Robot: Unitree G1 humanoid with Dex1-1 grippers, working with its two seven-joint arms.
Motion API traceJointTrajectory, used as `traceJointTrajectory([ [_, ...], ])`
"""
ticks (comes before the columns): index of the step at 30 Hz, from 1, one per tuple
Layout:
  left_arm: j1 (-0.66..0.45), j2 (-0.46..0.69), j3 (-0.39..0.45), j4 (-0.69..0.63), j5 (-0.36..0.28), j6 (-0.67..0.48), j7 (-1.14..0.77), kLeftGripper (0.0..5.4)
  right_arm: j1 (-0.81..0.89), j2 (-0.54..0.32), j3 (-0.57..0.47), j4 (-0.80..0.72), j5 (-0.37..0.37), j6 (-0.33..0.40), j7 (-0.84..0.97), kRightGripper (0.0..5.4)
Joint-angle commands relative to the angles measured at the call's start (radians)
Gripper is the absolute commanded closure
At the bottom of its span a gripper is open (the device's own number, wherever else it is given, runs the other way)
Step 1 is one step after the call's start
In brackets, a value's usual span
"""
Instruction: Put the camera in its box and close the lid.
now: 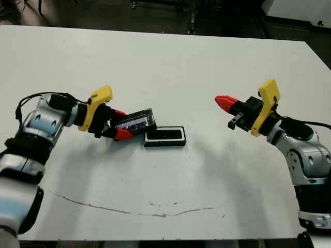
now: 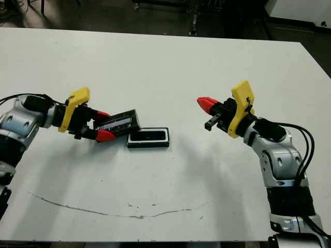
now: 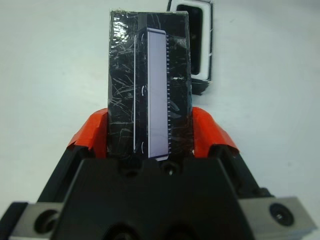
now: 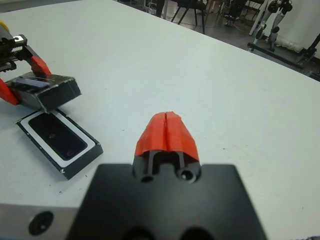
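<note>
Box (image 1: pixel 165 136) flat on the white counter (image 1: pixel 170 67), near centre, open side up. Its white lining frames a dark fill — in the right wrist view this reads as the camera (image 4: pixel 56 135) already seated in the tray, though I cannot make out its bluish patch, so that is a judgement.

Left claw (image 1: pixel 119 124) clamped on the lid (image 1: pixel 135 122), one red finger on each long edge. Lid is held tilted and clear of the counter, at about ten o'clock from the box, its near corner just beside the box's left end but not over the opening.

Right claw (image 1: pixel 225 103) pressed shut, gripping nothing, raised well apart from the box at about three o'clock.

Progress, as judged: camera-in-box looks done; closing is not. Left to do — swing the lid over the tray, square it to the rounded corners, lower, press home, release.

Writing: none legible. The lid's top shows a pale glossy strip with a row of fine ribs and a scuffed wrap; no brand or label on box, lid or camera.
</note>
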Motion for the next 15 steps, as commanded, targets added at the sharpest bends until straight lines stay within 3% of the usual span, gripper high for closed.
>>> traceJointTrajectory([
  [1,-0.044,-0.018,0.017,0.069,0.003,-0.018,-0.057,2.24,0.017,-0.008,0.0,-0.005,-0.003,-0.002,-0.006,5.4],
  [7,-0.099,-0.053,0.014,0.161,0.012,-0.042,-0.147,2.24,0.02,-0.008,0.001,0.0,-0.007,-0.019,-0.002,5.4],
  [15,-0.121,-0.077,-0.04,0.154,-0.017,0.008,-0.149,2.24,0.023,-0.008,-0.005,-0.017,0.01,0.023,-0.011,5.4],
])
